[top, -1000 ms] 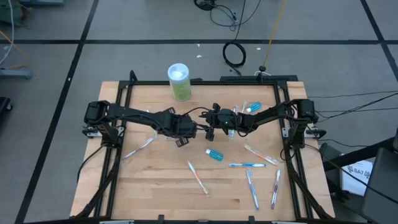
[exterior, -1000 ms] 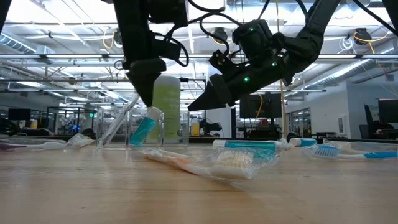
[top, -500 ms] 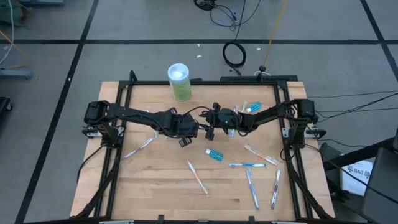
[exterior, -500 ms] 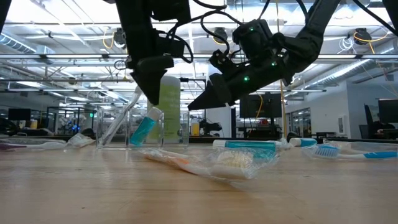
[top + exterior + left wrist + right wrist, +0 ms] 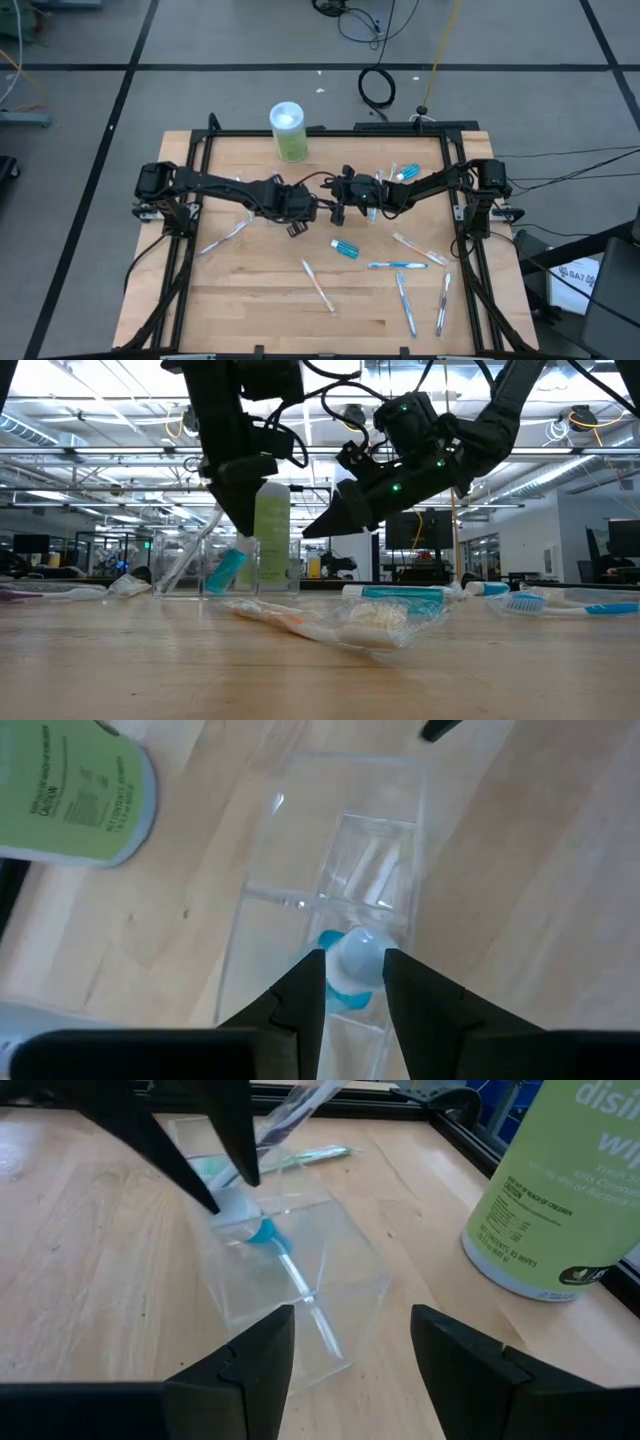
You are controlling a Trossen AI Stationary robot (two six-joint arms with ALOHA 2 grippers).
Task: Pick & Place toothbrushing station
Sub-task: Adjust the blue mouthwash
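Note:
A clear plastic holder (image 5: 340, 850) with inner dividers stands at mid-table, between my two grippers. My left gripper (image 5: 352, 970) is above it, shut on a small blue tube with a white cap (image 5: 262, 1232). In the low view the tube (image 5: 228, 568) slants inside the holder (image 5: 180, 565). A wrapped toothbrush (image 5: 300, 1100) leans out of the holder's far end. My right gripper (image 5: 350, 1360) is open. Its fingers stand either side of the holder's near corner (image 5: 330, 1365), and I see no touch. My left gripper pinches the tube's white cap (image 5: 362, 952) between its two fingers (image 5: 215, 1175), coming steeply from above. The tube hangs tilted below them, its blue body (image 5: 335, 992) down inside the clear holder. I cannot tell whether its lower end rests on the holder's floor.
A tall green container with a white lid (image 5: 288, 132) stands at the far edge, close behind the holder. Several wrapped toothbrushes (image 5: 318, 285) (image 5: 405, 305) and a second blue tube (image 5: 344, 248) lie on the near half of the table. One more toothbrush (image 5: 225, 238) lies at the left.

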